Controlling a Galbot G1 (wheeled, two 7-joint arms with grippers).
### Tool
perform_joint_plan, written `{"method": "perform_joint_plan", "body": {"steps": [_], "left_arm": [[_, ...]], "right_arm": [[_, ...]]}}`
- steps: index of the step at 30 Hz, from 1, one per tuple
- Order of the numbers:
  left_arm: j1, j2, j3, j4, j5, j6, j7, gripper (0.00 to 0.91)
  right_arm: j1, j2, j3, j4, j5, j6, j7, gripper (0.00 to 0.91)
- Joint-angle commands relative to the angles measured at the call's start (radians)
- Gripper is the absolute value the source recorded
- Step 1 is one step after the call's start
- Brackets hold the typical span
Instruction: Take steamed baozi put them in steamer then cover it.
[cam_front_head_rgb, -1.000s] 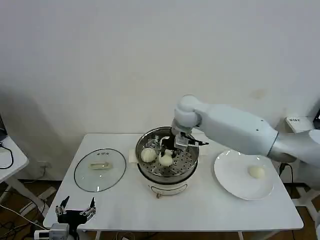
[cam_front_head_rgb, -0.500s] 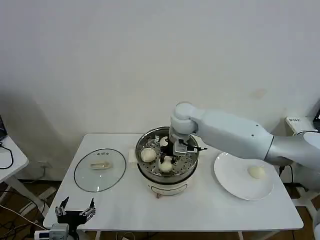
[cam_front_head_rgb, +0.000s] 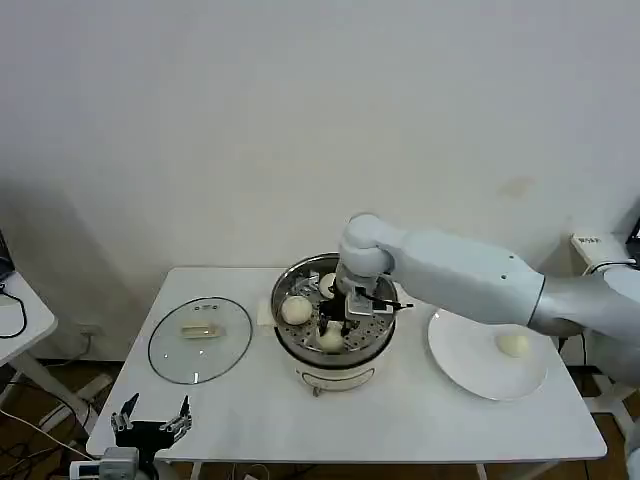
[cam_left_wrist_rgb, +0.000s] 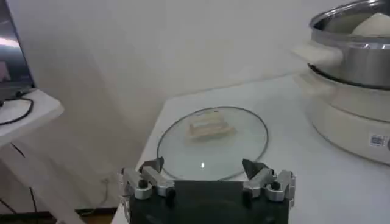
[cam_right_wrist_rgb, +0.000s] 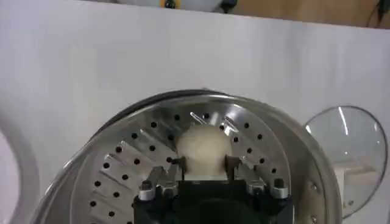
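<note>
The steamer (cam_front_head_rgb: 300, 353) stands mid-table on its cream base. My right gripper (cam_front_head_rgb: 336, 328) reaches down into its perforated basket (cam_right_wrist_rgb: 128, 164), shut on a steamed baozi (cam_right_wrist_rgb: 204, 149) that its fingertips (cam_right_wrist_rgb: 177, 163) press from both sides. This baozi (cam_front_head_rgb: 331, 341) sits low near the basket's front. Another baozi (cam_front_head_rgb: 296, 310) lies at the basket's left and one more (cam_front_head_rgb: 327, 285) at the back, half hidden by the arm. A single baozi (cam_front_head_rgb: 513, 344) rests on the white plate (cam_front_head_rgb: 470, 365). The glass cover (cam_front_head_rgb: 200, 338) lies flat left of the steamer. My left gripper (cam_front_head_rgb: 150, 420) hangs open off the table's front-left corner.
In the left wrist view the cover (cam_left_wrist_rgb: 212, 140) lies just beyond my open left gripper (cam_left_wrist_rgb: 204, 176), with the steamer (cam_left_wrist_rgb: 359, 61) farther off. A small white side table (cam_front_head_rgb: 20, 320) stands at the far left. A wall closes the back.
My right gripper has sunk lower into the steamer with the baozi, toward the basket's front. The left arm has not moved.
</note>
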Motion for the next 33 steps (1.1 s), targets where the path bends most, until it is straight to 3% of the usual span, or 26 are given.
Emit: {"method": "perform_joint_plan", "body": {"steps": [1,14,23,26,33], "left_arm": [[-0.001,0.002,0.0,0.003,0.0,0.0,0.0,0.907],[-0.001,-0.002,0.005,0.004,-0.002,0.0,-0.001,0.907],[-0.002,0.0,0.007,-0.002,-0.002,0.0,0.0,0.907],[-0.003,0.001,0.008,-0.003,-0.002,0.0,0.001,0.907],[-0.01,0.012,0.012,-0.005,-0.005,0.001,0.004,0.907]], "right_arm": [[0.0,-0.005,-0.004,0.011,0.003,-0.01,0.004,0.907],[0.016,-0.014,0.019,-0.005,-0.027,-0.015,0.02,0.907],[0.06,-0.043,0.042,-0.013,0.006,-0.031,0.028,0.907],[0.082,-0.089,0.048,0.004,0.042,-0.09,0.036,0.907],[0.144,-0.242,0.027,0.055,0.228,-0.269,0.05,0.907]]}}
